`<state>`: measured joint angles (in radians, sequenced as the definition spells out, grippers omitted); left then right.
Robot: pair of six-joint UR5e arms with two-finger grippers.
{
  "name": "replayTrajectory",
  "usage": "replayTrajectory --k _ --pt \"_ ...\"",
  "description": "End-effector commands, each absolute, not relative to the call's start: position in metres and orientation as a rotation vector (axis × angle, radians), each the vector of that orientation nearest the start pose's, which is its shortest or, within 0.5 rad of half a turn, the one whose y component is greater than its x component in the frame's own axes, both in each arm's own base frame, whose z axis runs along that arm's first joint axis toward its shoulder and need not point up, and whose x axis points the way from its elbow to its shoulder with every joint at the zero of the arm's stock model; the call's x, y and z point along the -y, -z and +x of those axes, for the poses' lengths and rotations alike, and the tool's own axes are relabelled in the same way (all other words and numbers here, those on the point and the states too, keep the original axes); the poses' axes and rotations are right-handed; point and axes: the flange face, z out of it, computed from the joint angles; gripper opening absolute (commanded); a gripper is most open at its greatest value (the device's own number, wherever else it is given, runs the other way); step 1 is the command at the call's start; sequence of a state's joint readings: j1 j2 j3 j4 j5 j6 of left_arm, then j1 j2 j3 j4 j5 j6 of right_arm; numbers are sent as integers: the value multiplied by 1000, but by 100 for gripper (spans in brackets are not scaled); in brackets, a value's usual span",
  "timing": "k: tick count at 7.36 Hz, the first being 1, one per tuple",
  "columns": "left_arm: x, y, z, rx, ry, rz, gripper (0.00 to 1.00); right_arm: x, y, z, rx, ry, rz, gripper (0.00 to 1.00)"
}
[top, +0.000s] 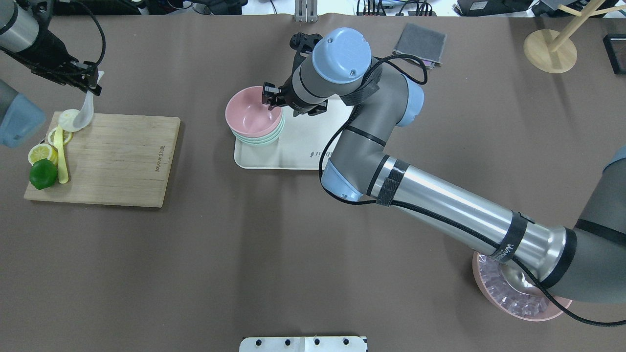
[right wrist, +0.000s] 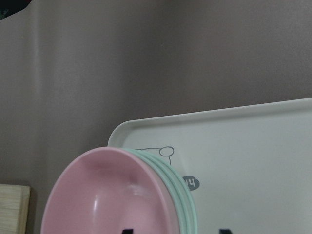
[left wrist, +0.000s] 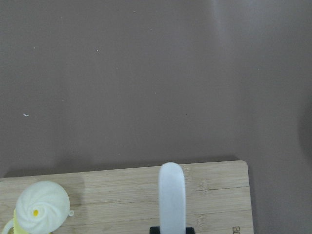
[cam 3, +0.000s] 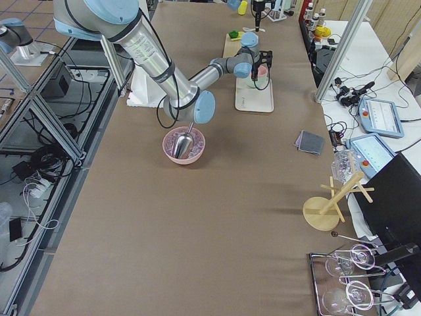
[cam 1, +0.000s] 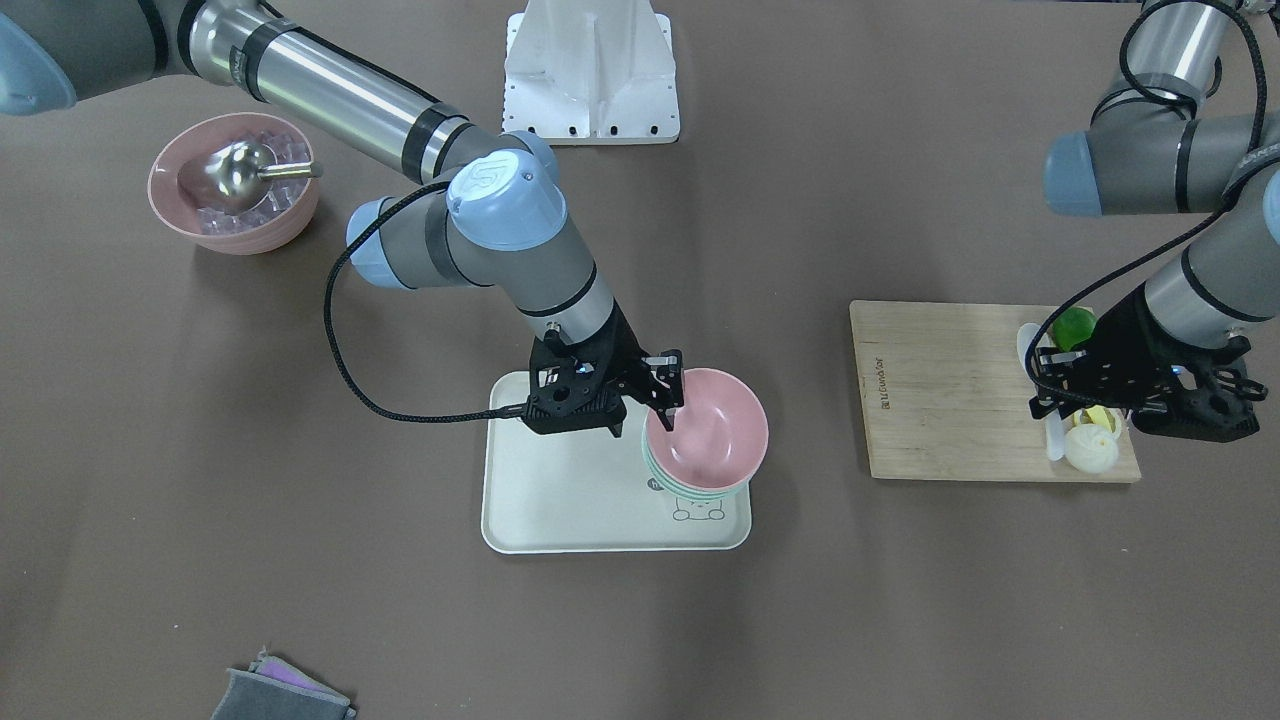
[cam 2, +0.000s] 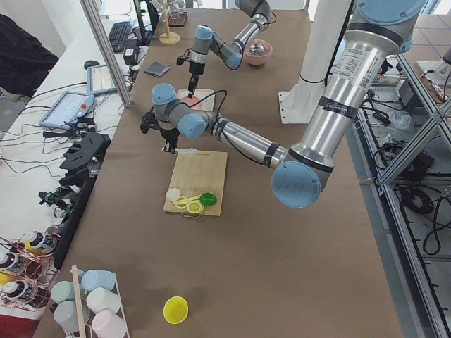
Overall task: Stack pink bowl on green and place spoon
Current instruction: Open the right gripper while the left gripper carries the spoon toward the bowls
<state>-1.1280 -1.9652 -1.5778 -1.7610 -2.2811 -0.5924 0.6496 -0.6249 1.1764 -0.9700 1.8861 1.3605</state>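
Fingers of the left gripper (top: 93, 84) pinch the light, likely slippery spoon (top: 84, 111) by its handle, while the right gripper (cam 1: 668, 405) gapes astride the rim of the pink bowl (cam 1: 715, 432).

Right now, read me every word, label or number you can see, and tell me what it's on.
"hi", apparently, seen upside down: grey badge on the tray.
Burned-in brand mark on the cutting board: too blurred to read.
Small print near the tray's edge, overhead view: too small to read.

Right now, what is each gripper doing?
Left gripper: shut on the spoon.
Right gripper: open, straddling the pink bowl rim.
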Motion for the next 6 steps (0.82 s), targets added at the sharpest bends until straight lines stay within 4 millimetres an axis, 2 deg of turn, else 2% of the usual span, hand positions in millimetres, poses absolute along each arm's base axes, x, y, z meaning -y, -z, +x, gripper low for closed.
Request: replayTrajectory --k 1,2,3,4,5,6 --pt "622 -392 219 -889 -69 166 0 568 -150 -578 1163 -213 226 100" --pt "626 -371 223 -905 -79 194 0 571 -148 -573 1168 -219 227 100" --pt "633 -329 233 -964 -38 196 0 577 -147 -561 1174 -223 226 100" --pt "635 -283 261 -1031 -37 215 0 583 -158 -545 1179 -221 204 100" --pt "633 -244 304 -1102 -44 230 0 587 -180 -520 1178 -214 189 100" --pt "640 -231 332 -1150 -60 255 0 591 -200 -497 1174 -208 178 100"
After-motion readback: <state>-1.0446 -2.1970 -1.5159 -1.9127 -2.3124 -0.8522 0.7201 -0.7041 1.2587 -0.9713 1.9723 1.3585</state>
